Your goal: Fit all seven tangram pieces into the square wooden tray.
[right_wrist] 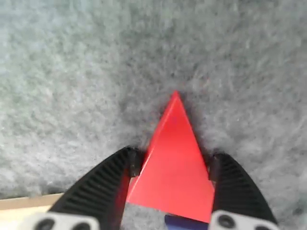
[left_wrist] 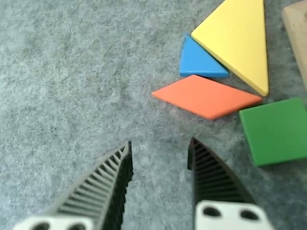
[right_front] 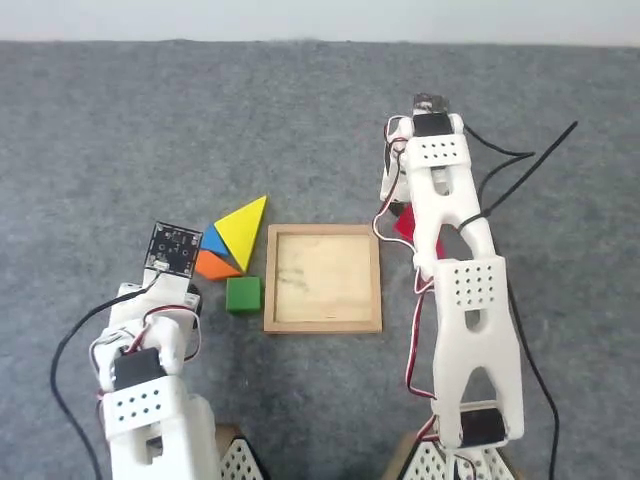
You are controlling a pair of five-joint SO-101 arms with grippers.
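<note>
The square wooden tray (right_front: pixel 322 326) lies flat on the grey felt worktop (right_front: pixel 100 130), its pale board faintly smudged inside a raised rim. Clustered just beside it are a green square block (right_front: pixel 243 295), an orange parallelogram (right_front: pixel 215 265), a small blue triangle (right_front: pixel 211 241) and a large yellow triangle (right_front: pixel 243 230). The left hand (left_wrist: pixel 159 143) hovers open near the parallelogram. Across the tray, the right hand (right_wrist: pixel 173 157) straddles a flat red triangle (right_wrist: pixel 175 167) with open fingers.

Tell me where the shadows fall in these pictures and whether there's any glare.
High view: soft, even light, only faint shadows, no glare on the wooden tray. Left wrist view: a thin dark shadow under the orange piece's edge facing the left pincer. Right wrist view: a darker shadow hugs the red triangle between the right pincer's fingers.
</note>
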